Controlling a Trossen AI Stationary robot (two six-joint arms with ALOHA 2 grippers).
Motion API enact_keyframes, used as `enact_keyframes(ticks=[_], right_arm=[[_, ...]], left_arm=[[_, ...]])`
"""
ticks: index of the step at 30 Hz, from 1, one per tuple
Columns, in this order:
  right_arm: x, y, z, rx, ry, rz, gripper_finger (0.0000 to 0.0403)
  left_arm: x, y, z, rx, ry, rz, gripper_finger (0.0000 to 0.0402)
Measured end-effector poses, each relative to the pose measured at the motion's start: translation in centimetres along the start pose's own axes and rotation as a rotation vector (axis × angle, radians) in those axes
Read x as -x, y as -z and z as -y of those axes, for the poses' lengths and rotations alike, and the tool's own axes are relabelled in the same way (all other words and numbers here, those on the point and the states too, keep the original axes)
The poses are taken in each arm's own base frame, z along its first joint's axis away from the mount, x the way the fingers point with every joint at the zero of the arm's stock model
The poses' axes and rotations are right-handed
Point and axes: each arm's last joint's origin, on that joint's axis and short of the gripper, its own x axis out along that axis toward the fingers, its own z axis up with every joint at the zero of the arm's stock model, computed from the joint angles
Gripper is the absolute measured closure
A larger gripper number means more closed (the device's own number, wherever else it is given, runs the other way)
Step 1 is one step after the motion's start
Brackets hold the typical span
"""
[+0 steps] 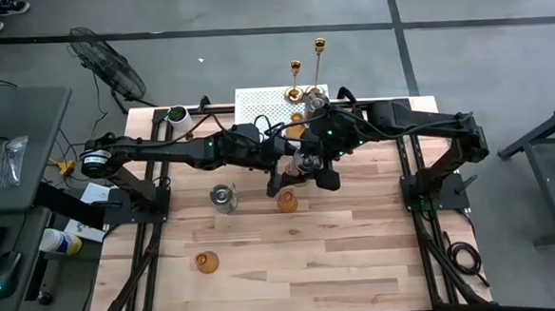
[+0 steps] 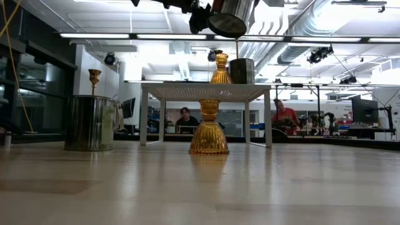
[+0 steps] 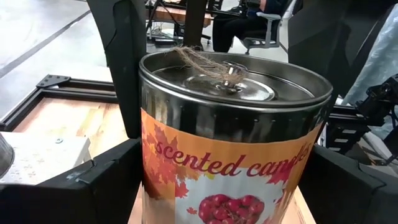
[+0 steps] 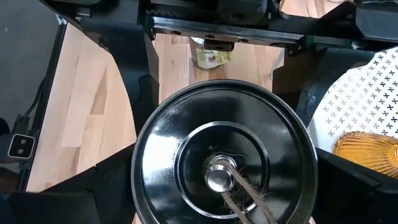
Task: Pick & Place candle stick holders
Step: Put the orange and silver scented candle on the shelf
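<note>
High view: one amber holder [image 1: 287, 202] and a second tin [image 1: 224, 197] are standing in front of the rack [image 1: 261, 104], another amber holder [image 1: 205, 262] farther in front, and two gold sticks [image 1: 295, 74] on the rack.

Low view: a tin [image 2: 228, 15] is hanging tilted above the rack.

Left wrist view: the left gripper [image 3: 230, 180] is flanking this tin; whether it is pressing, I cannot tell.

Right wrist view: the right gripper [image 4: 211, 186] is clamping the tin at its lid, just in front of the rack.
</note>
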Motion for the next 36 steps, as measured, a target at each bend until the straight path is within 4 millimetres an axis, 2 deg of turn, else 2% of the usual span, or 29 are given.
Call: enact_keyframes(ticks=[11,21,24,28,31,36], right_arm=[[0.0,0.0,-0.1,0.002,0.026,-0.003,0.0029],[0.9,-0.8,0.0,-0.028,0.077,0.096,0.0022],[1.9,-0.5,0.2,-0.030,0.135,0.100,0.0021],[4.5,0.0,0.2,-0.077,0.182,0.144,0.0021],[6.6,0.6,0.1,-0.112,0.205,0.182,0.0022],[9.6,1.7,0.1,-0.169,0.245,0.231,0.0027]], left_arm=[[-0.1,0.1,-0.1,0.033,-0.021,-0.006,0.0048],[-0.2,0.4,-0.1,0.022,-0.031,-0.024,0.0048],[-0.1,0.4,0.0,0.017,-0.031,-0.023,0.0049],[0.7,0.0,0.0,0.007,-0.072,-0.027,0.0050],[1.9,-0.8,0.1,-0.019,-0.126,-0.013,0.0050],[4.5,-1.9,0.2,-0.071,-0.311,-0.008,0.0050]])
